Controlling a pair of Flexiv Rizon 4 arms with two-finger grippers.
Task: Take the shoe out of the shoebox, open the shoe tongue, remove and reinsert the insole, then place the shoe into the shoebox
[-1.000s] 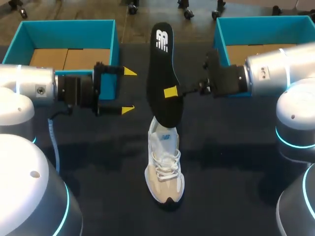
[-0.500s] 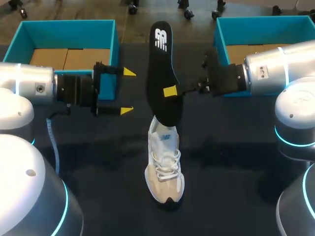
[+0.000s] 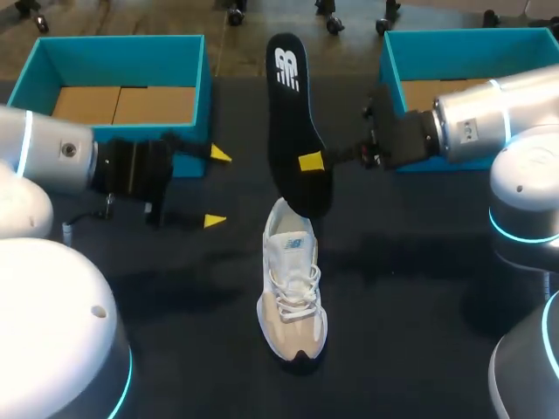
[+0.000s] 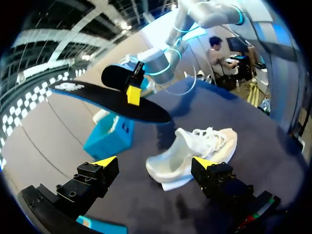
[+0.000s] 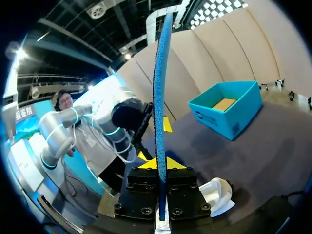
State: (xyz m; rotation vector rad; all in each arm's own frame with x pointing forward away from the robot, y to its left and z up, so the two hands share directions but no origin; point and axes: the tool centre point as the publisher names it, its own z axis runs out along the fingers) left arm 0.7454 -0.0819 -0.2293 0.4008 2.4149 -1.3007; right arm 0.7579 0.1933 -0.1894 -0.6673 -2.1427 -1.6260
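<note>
Just left of shoe and insole, left fingers (image 3: 213, 221) spread wide, empty. Shoe (image 3: 293, 279) mid-table, toe toward near edge. Insole (image 3: 288, 113) above it, long axis steep, lower end over heel opening. Right fingers (image 3: 309, 161) pinch insole mid-length; right arm nearer.

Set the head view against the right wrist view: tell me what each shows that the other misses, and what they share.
Head view only: the right blue shoebox, the broad black face of the insole and the laces of the shoe. Right wrist view only: the insole edge-on, clamped from both sides by the right end effector. Shared: insole, shoe, the left blue shoebox and the open left end effector.
</note>
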